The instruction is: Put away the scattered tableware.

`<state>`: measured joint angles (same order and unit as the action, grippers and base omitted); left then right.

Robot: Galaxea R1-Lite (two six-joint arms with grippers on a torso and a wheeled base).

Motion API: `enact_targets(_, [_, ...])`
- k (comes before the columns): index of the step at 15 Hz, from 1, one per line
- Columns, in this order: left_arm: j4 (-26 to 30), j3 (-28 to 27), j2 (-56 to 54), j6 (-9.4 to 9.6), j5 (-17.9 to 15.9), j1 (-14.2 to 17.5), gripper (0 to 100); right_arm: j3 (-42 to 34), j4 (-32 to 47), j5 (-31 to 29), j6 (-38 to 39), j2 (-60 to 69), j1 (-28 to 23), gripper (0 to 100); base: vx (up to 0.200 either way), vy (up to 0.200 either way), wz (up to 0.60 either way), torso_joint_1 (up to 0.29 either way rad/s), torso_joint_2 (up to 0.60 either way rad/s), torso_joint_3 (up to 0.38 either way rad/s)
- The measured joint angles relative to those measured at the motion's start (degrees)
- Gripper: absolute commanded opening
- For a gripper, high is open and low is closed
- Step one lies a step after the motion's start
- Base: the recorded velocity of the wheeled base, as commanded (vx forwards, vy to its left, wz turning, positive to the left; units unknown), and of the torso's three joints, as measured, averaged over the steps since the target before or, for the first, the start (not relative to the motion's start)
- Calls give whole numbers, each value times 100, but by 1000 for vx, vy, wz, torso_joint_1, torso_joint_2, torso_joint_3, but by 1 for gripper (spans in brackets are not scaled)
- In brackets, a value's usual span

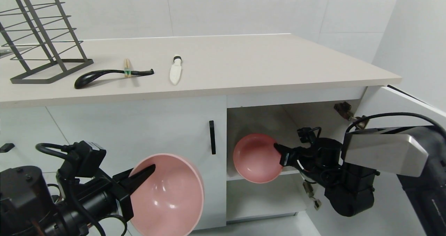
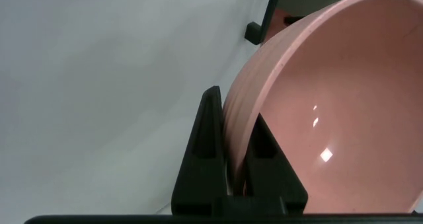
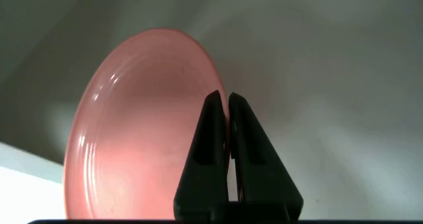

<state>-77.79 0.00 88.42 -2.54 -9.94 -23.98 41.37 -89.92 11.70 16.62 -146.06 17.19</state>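
- Wire rack (image 1: 41, 37) — back-left corner of the countertop (image 1: 278, 62).
- Black ladle (image 1: 104, 75) — near the countertop's front edge. Its long axis runs along that edge, with the scoop to the left and the handle to the right. A short wooden piece with a green band (image 1: 127, 69) lies across the handle.
- White utensil (image 1: 176, 70) — just right of the ladle. Its long axis runs front to back, with the black-banded end toward the wall.
- Left gripper (image 1: 146, 171) — low, before the closed door (image 1: 174, 124), fingers clamped on the rim of a pink bowl (image 1: 167, 197). The bowl is held on edge, its mouth toward the robot.
- Right gripper (image 1: 277, 147) — inside the open cabinet (image 1: 313, 114), fingers pinched on the rim of a pink plate (image 1: 256, 157). The plate stands on edge over the shelf (image 1: 264, 197), hollow face outward; whether it touches the shelf, I cannot tell.
- Step in hand, as judged — setting the plate down. Tip it flat and lower it until the shelf bears it before letting go, placed deep enough to leave room for the bowl.
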Motion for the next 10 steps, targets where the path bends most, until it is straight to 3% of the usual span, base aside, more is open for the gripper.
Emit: enact_targets(10, [9, 0, 2, 0, 0, -2, 0, 1054, 371, -254, 346, -612, -52, 0, 0, 0, 0, 0, 0, 0])
